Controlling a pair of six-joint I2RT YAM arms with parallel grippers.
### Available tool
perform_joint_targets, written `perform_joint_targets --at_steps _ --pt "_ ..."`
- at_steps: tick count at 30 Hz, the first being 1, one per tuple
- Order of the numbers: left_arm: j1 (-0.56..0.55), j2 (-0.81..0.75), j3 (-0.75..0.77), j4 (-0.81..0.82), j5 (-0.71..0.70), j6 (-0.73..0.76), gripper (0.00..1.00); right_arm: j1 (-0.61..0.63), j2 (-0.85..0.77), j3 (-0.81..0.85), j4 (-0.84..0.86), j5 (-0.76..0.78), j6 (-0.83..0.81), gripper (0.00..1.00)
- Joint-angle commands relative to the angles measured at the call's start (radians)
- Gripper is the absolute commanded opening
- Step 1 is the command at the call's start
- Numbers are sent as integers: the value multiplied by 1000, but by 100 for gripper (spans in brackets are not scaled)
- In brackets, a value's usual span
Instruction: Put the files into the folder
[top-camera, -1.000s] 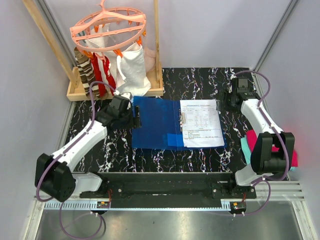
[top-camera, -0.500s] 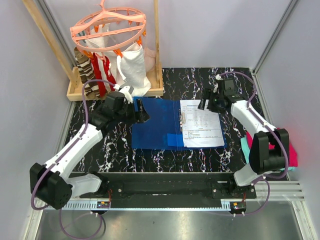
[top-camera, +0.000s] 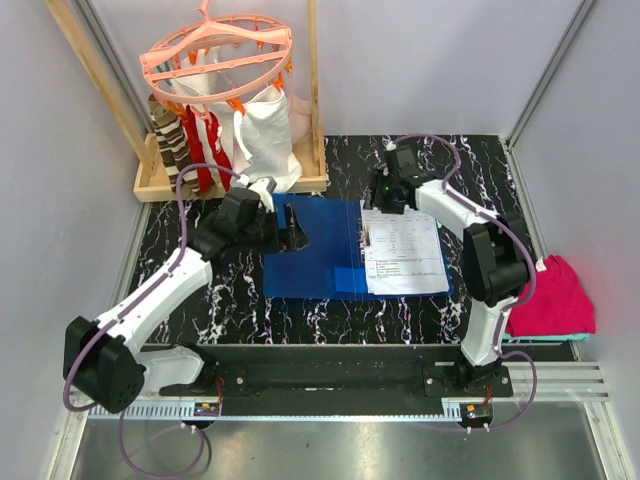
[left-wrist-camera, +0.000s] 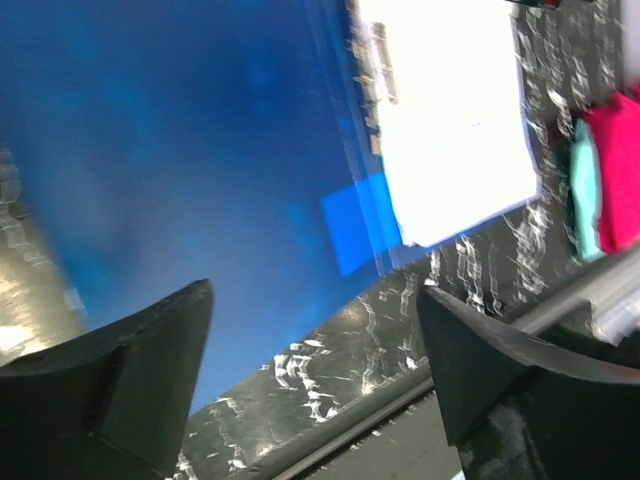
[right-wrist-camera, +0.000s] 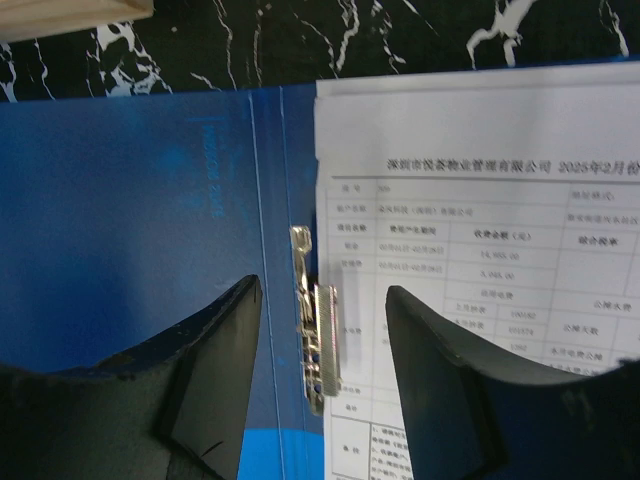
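Folder (top-camera: 310, 255) lies open on table (top-camera: 230, 300), files (top-camera: 405, 255) on its right half beside clip (right-wrist-camera: 318, 345). Left gripper (top-camera: 297, 232) is over the left half, fingers apart and empty; its wrist view is blurred. Right gripper (top-camera: 378, 198) is above the clip, fingers apart, nothing held. The files' lower part is cut off in the right wrist view.

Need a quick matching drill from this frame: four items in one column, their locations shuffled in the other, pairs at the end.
Items
1. files
2. metal clip
3. magenta cloth
4. left claw

Locations
A. by the right edge of the table
B. over the left half of the folder
C. lying on the folder's right half
D. along the folder's spine, at the sheets' left edge

Pairs: 1-C, 2-D, 3-A, 4-B
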Motion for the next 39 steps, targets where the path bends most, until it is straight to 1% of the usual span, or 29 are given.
perform_joint_targets --at_steps 1,2,3,4,6,7,12,13,16,18,22,24,34,39 --pt "59 -53 2 -81 -166 1 91 63 64 131 -48 157 13 62" --pt "82 -57 -17 -82 -164 -10 93 73 91 146 -59 173 12 62" --pt "105 -68 -29 -81 -143 -21 94 88 105 160 -68 186 12 61" --pt "153 -71 -40 -76 -132 -40 94 97 119 191 -93 214 13 61" --pt "188 -76 -66 -70 -106 -54 94 115 163 222 -116 242 9 60" --pt "211 -73 -72 -68 -106 -61 94 122 176 241 -128 249 9 57" --pt "256 -65 -101 -44 -76 -71 91 145 231 280 -153 272 15 50" --pt "256 -64 -107 -41 -72 -71 91 151 239 283 -156 279 16 48" --pt "259 -53 -115 -32 -72 -61 89 160 251 292 -160 288 16 46" --pt "262 -44 -118 -29 -68 -56 89 165 257 297 -163 289 17 42" --pt "262 -41 -130 -26 -69 -51 88 171 266 301 -167 291 18 40" --pt "262 -36 -133 -22 -72 -47 88 172 271 305 -167 295 15 38" --pt "264 -25 -146 -22 -78 -31 88 174 303 326 -170 306 -8 35" --pt "264 -13 -149 -19 -80 -35 87 175 308 334 -171 311 -7 28"
